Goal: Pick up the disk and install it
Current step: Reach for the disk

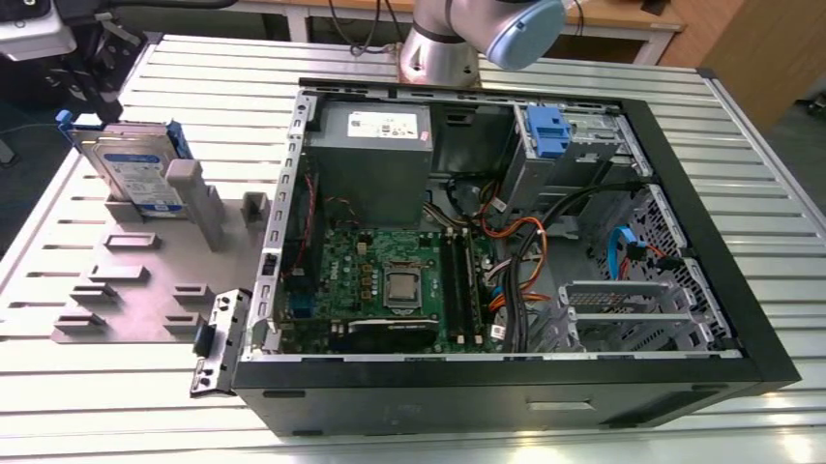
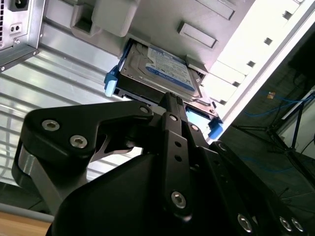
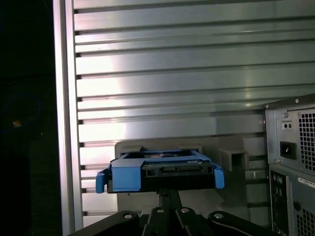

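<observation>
The disk (image 1: 130, 169), a silver hard drive with a white-and-blue label in a blue carrier rail, stands on edge in a grey holder (image 1: 142, 280) on the exterior view's left, outside the computer case. In both wrist views the disk (image 2: 160, 69) (image 3: 160, 172) lies just beyond the gripper's tip. My gripper (image 1: 106, 108) (image 2: 182, 105) (image 3: 168, 194) hangs right at the disk's upper edge. Its black body hides that edge, so contact does not show.
The open computer case (image 1: 722, 290) lies flat on the ribbed metal table (image 1: 103, 396). Inside are a grey power supply (image 1: 371, 159), a motherboard (image 1: 387, 280), cables and a drive bay with a blue tab (image 1: 548, 130). The arm's base (image 1: 439, 48) stands behind the case.
</observation>
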Motion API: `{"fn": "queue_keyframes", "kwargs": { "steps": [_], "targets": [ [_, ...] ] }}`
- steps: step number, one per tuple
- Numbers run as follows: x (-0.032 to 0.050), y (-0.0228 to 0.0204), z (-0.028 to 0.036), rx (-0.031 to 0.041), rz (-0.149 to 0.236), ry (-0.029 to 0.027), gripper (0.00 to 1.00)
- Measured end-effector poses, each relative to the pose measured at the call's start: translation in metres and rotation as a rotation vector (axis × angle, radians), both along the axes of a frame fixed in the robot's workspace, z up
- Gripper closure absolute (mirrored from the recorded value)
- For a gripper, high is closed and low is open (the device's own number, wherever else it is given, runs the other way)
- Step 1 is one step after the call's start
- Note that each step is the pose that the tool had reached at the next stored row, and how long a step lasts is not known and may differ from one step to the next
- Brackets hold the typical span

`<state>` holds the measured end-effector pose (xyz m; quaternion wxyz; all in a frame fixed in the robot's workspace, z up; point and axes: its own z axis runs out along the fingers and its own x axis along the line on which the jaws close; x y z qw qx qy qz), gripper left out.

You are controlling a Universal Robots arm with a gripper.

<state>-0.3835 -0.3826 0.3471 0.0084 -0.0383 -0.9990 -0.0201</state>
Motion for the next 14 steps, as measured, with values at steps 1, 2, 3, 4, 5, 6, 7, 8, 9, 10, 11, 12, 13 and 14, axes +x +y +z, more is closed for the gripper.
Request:
{"fn": "queue_keyframes", "kwargs": {
  "steps": [1, 2, 3, 4, 5, 6, 7, 8, 9, 10, 11, 12, 13, 14],
  "targets": [
    [-0.0002, 0.0002, -0.0007, -0.0001, 0.000, 0.0000, 0.89],
    [-0.0003, 0.0004, -0.0014, -0.0001, 0.000, 0.0001, 0.89],
    [-0.0004, 0.0006, -0.0021, -0.0001, 0.000, 0.0000, 0.89],
    [-0.0004, 0.0007, -0.0025, -0.0001, 0.000, 0.0000, 0.89],
    [-0.0004, 0.0007, -0.0026, -0.0001, 0.000, 0.0001, 0.89],
    [-0.0005, 0.0007, -0.0027, -0.0001, 0.000, 0.0001, 0.89],
    [-0.0005, 0.0007, -0.0027, -0.0002, 0.000, 0.0001, 0.89],
    [-0.0005, 0.0007, -0.0027, -0.0002, 0.000, 0.0001, 0.89],
    [-0.0005, 0.0007, -0.0028, -0.0001, 0.000, 0.0000, 0.89],
    [-0.0005, 0.0007, -0.0028, -0.0001, 0.000, 0.0000, 0.89],
    [-0.0005, 0.0010, -0.0030, 0.0001, 0.000, -0.0003, 0.89],
    [-0.0005, 0.0015, -0.0031, 0.0000, 0.000, -0.0002, 0.89],
    [-0.0005, 0.0019, -0.0032, 0.0000, 0.000, -0.0002, 0.89],
    [-0.0005, 0.0022, -0.0036, 0.0000, 0.000, -0.0001, 0.89]
  ]
}}
